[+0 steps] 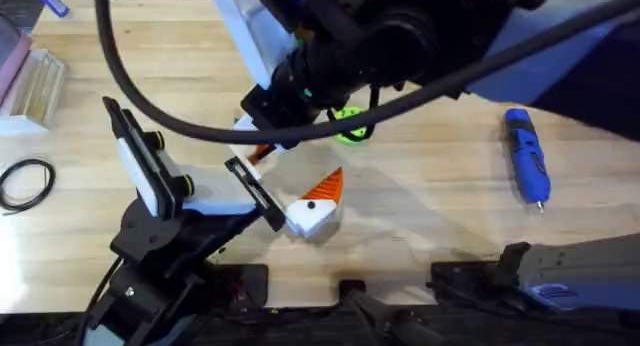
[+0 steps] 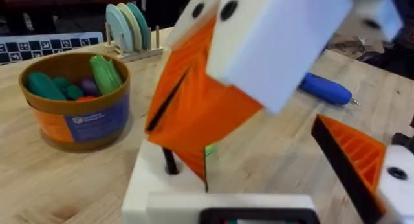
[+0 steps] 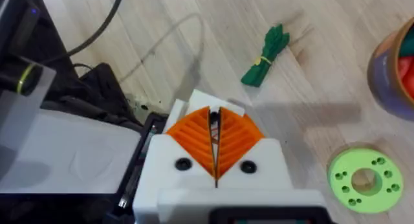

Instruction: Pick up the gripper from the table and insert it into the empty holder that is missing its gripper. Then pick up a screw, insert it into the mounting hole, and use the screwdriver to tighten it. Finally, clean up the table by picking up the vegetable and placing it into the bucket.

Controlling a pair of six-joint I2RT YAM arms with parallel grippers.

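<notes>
R gripper [image 3: 213, 146] pads pressed together; L gripper [image 2: 265, 169] fingers apart. We see the vegetable [image 3: 265, 56] flat on table [image 3: 310, 120] near bucket [image 3: 394, 62]; screwdriver [image 1: 526, 166] far right.

The scene is evenly and brightly lit from above, and a strong glare is seen on the wooden table [image 1: 430, 216]. Soft, diffuse shadows are cast on the wood under the raised arm [image 1: 400, 36], which is rendered large, dark and blurred close beneath the overhead camera. In the left wrist view, the white and orange parts nearest the lens are smeared and out of focus, while the bucket [image 2: 76, 101] beyond the fingers is shown sharper. In the right wrist view, the vegetable [image 3: 265, 56] beyond the fingers is reasonably crisp.
</notes>
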